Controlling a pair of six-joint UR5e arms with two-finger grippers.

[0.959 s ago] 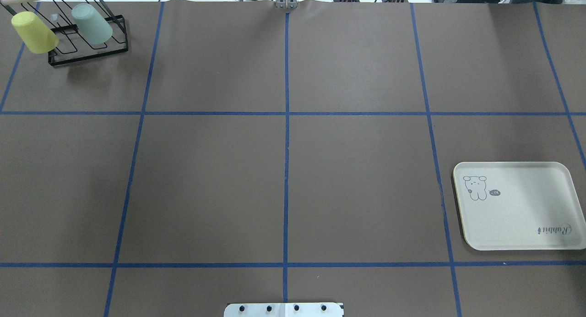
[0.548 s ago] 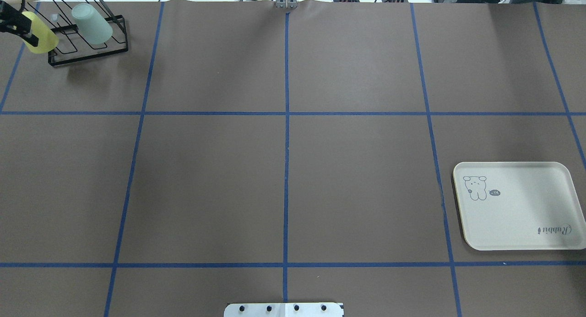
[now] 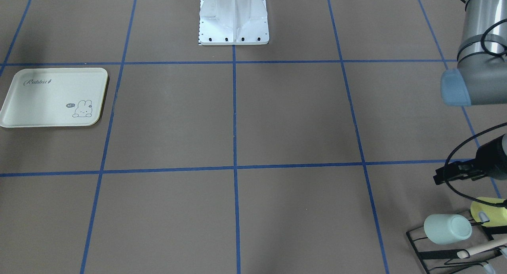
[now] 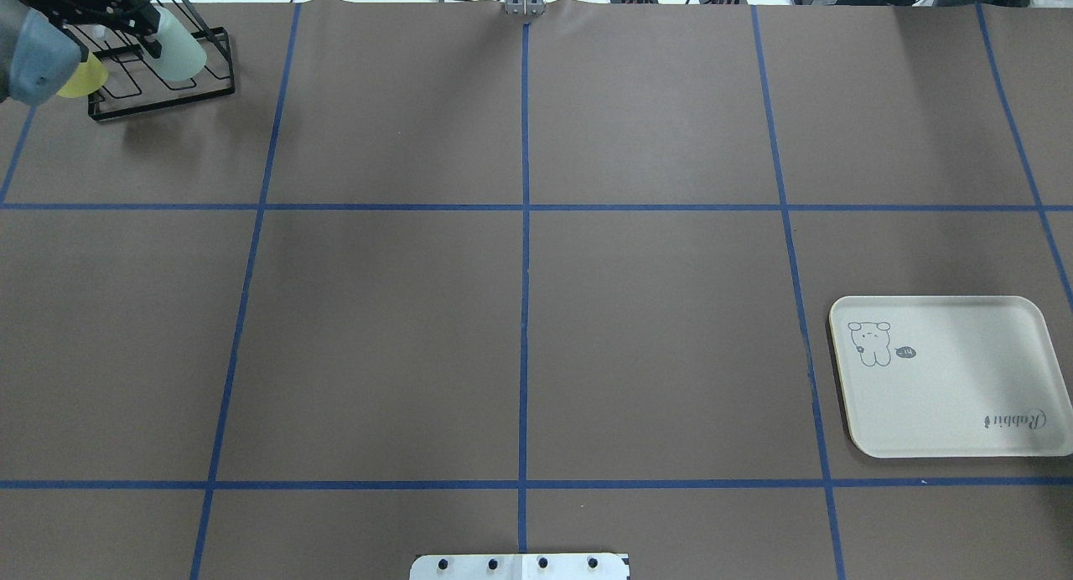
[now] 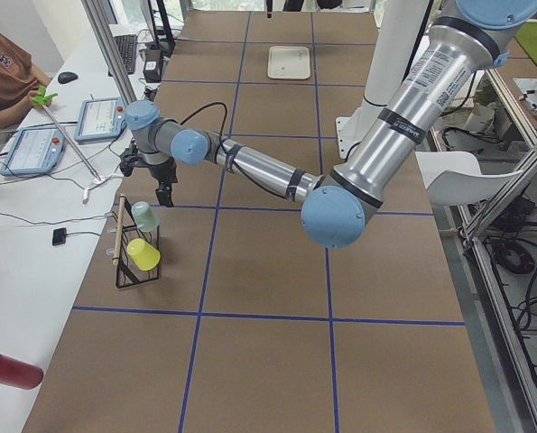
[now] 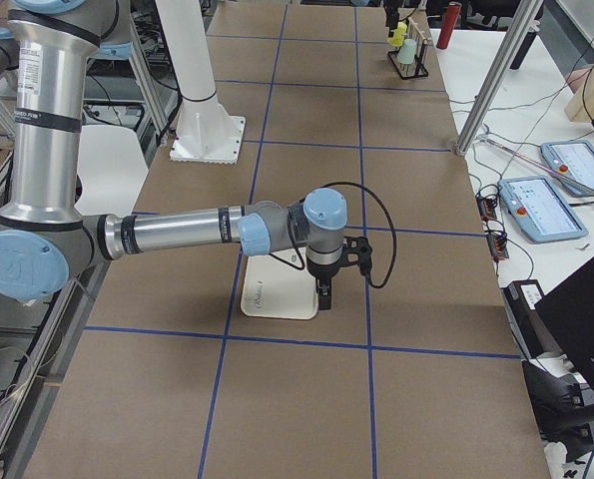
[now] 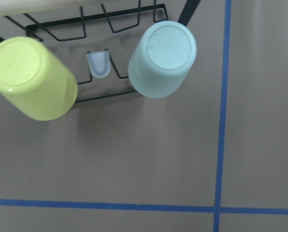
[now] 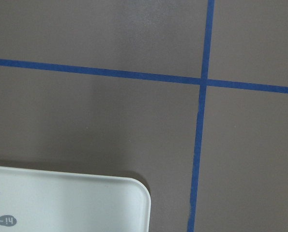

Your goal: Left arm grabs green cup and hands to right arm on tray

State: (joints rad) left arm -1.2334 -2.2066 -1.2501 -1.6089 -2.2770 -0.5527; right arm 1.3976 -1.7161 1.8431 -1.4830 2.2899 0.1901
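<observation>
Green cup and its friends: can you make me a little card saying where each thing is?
Green cup: tipped on the black wire rack, bottom toward the left wrist camera
Yellow cup: on the same rack, beside it
Tray: flat on the table, far from the rack, no cup on it
Left arm: over the rack, jaws above the cups, not touching them
Right arm: jaws pointing down by a tray corner
Jaws open or shut: both wide open

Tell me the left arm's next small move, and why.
Probably lower the left claw toward the green cup and centre on its body. The cup sits inverted and tilted on the wire rack beside the yellow cup, not yet gripped, and the wrist view shows it off to the upper right.
</observation>
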